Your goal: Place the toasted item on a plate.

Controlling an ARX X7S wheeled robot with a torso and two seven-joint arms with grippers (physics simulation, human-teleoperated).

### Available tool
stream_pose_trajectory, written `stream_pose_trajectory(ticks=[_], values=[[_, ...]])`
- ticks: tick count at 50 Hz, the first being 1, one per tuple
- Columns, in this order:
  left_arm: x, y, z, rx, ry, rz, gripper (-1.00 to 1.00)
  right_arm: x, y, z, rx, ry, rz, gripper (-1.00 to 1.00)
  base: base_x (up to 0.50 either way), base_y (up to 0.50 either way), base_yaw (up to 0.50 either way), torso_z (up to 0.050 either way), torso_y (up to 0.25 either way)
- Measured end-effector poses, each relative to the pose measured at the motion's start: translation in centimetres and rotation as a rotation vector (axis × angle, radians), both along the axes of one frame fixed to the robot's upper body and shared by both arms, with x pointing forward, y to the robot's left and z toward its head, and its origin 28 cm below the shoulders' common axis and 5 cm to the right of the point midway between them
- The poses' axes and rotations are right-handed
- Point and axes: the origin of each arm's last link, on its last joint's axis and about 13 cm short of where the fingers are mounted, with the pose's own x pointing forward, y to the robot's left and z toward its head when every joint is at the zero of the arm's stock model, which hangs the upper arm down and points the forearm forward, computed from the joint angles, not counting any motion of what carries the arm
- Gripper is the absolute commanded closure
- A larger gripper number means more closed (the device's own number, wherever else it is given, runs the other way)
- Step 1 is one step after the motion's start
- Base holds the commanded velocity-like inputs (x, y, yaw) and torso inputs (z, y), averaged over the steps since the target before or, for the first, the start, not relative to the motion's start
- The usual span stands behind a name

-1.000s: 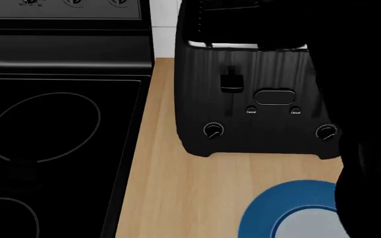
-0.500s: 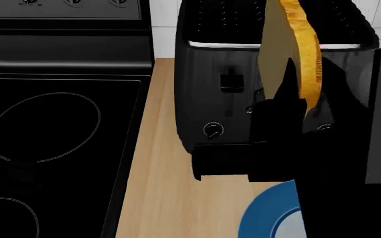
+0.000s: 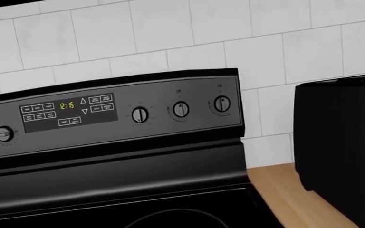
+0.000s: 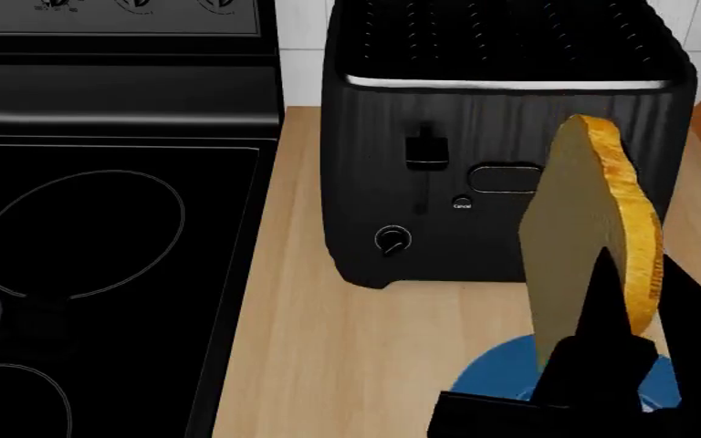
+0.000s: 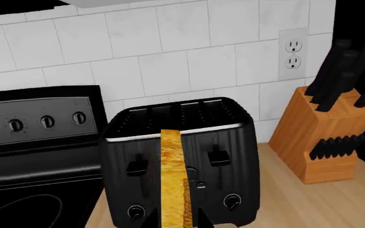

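The toasted slice (image 4: 588, 246), tan face with golden-orange crust, stands upright on edge in my right gripper (image 4: 624, 342), which is shut on its lower part. It hangs in front of the black toaster (image 4: 496, 155) and above the blue-rimmed plate (image 4: 485, 379), which is mostly hidden behind the gripper. In the right wrist view the slice (image 5: 173, 175) shows edge-on between the dark fingers, with the toaster (image 5: 179, 156) behind it. The left gripper's fingers do not show in any view; its wrist camera faces the stove.
A black stove with a glass cooktop (image 4: 95, 237) fills the left; its control panel (image 3: 106, 114) stands against the white tiled wall. A wooden knife block (image 5: 331, 137) stands right of the toaster, under a wall outlet (image 5: 293, 53). Light wood counter (image 4: 289, 347) lies in front.
My right gripper has brought the slice from high in front of the toaster's top down and toward me, over the plate. The toaster's front is now mostly uncovered.
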Motion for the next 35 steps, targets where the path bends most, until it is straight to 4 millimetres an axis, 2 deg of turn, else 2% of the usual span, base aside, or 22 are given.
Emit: stream_pose_trajectory(ticks=[16,35], values=[[0.2,-0.2,0.1,0.002,-0.001,-0.009,-1.00,-1.3,-1.3,-1.9,0.128,0.045,-0.043,1.00,0.00,0.00,0.00,0.000,0.000],[0.3,-0.3,0.1,0.006,0.000,-0.017,-1.00,-2.0,-1.4,-3.6,0.226,0.079,-0.070,1.00,0.00,0.00,0.00,0.000,0.000]])
